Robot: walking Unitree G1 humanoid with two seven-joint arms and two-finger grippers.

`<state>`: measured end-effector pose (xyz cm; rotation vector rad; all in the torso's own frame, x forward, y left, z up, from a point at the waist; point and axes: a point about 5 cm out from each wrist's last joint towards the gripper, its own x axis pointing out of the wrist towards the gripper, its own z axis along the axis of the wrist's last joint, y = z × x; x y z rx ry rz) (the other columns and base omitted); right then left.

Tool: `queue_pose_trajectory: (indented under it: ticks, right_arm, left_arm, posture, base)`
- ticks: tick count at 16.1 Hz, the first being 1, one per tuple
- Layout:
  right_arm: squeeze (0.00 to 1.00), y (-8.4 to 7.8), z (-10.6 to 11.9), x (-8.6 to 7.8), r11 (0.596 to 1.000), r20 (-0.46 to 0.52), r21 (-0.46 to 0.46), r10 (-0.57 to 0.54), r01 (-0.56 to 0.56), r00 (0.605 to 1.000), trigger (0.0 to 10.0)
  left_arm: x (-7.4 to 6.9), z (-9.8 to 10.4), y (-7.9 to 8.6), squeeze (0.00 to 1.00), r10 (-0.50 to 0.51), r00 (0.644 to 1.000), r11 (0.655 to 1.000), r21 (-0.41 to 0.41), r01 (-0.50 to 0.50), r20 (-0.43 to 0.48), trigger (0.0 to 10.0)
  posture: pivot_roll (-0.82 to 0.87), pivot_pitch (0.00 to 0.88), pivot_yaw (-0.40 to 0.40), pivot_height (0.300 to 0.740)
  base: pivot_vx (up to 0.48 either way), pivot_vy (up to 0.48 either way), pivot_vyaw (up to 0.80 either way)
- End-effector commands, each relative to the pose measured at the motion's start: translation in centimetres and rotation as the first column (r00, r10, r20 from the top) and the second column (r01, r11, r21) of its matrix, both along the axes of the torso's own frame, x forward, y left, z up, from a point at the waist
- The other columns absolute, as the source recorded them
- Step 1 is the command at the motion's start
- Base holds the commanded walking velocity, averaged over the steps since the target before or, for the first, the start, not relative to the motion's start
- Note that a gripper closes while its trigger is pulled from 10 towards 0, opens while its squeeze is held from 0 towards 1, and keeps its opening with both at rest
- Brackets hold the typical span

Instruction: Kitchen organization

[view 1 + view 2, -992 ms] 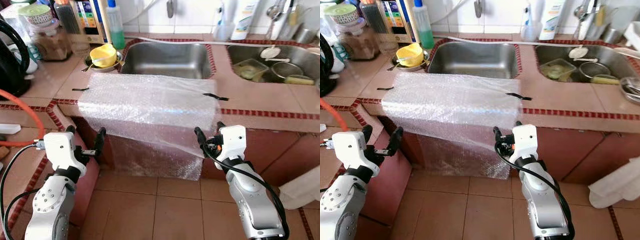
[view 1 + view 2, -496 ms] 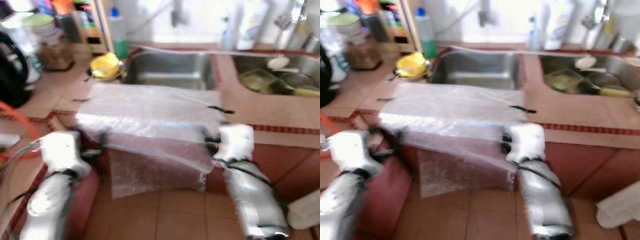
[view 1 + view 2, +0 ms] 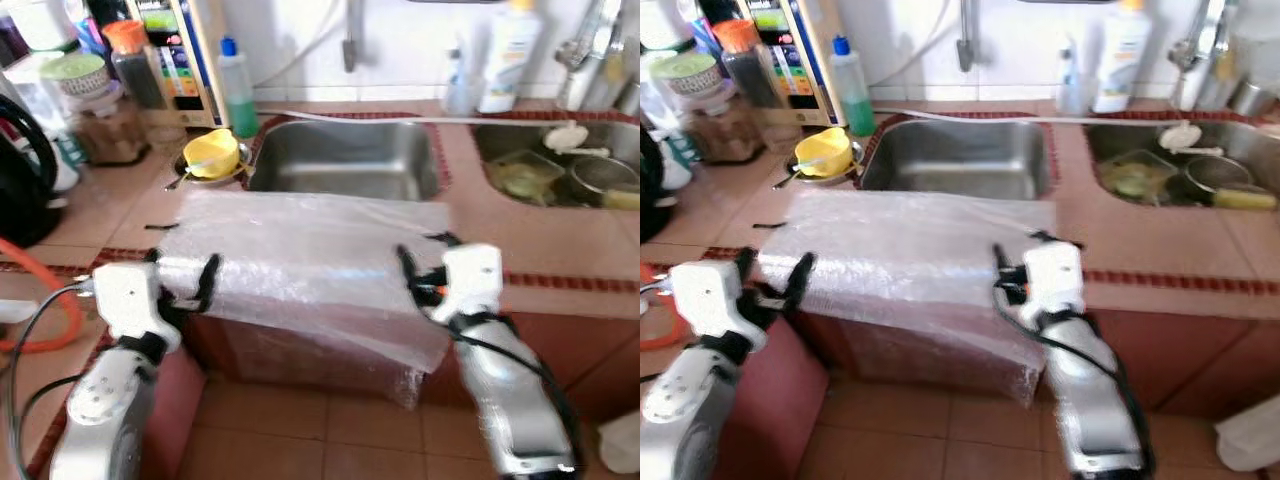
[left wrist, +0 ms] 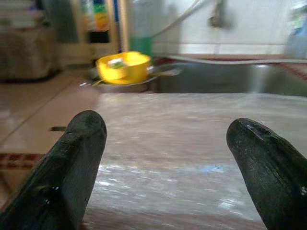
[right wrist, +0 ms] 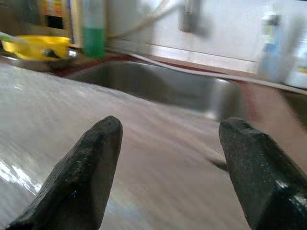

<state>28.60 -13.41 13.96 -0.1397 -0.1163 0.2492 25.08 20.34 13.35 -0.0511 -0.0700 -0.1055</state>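
At the counter's front edge, the robot's two grippers stand at either end of a sheet of bubble wrap [image 3: 300,250] taped over the tiles.

The left gripper [image 3: 180,277] and right gripper [image 3: 425,275] both have their fingers spread apart and hold nothing; the sheet lies just ahead of each, draping over the edge below them, with the sink [image 3: 345,155] beyond it and a yellow bowl [image 3: 212,152] further off past the left gripper. The step in hand looks like moving forward over the sheet toward the sink. Done well, both would pass over the sheet together and leave it lying in place, minding the black tape [image 3: 440,238] near the right gripper.
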Motion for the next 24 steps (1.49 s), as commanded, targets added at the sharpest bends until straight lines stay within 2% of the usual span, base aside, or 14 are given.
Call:
queue_pose_trajectory:
  ticks: [1,12,24]
  right_arm:
    - [0.0,-0.33,0.72,-0.04,1.0,0.034,-0.008,-0.007,0.007,0.999,10.0]
    - [0.0,-0.25,0.49,-0.09,1.0,0.029,-0.018,0.001,0.0,1.0,10.0]
    - [0.0,0.05,0.6,-0.12,1.0,0.032,-0.017,0.016,-0.016,0.999,10.0]
  left_arm:
    - [0.24,0.5,-0.25,0.0,-0.013,1.0,1.0,0.009,0.013,0.017,10.0]
    - [0.61,0.42,-0.45,0.0,-0.019,1.0,1.0,0.015,0.018,0.012,10.0]
    - [0.48,0.37,-0.03,0.0,0.009,1.0,1.0,0.011,-0.01,0.02,10.0]
  posture:
    - [-0.13,0.101,0.068,0.74]
    - [-0.14,0.095,0.069,0.74]
    - [-0.13,0.093,0.068,0.74]
  base:
    - [0.386,0.0,0.0]
    - [0.433,0.0,0.0]
    - [0.0,0.0,0.0]
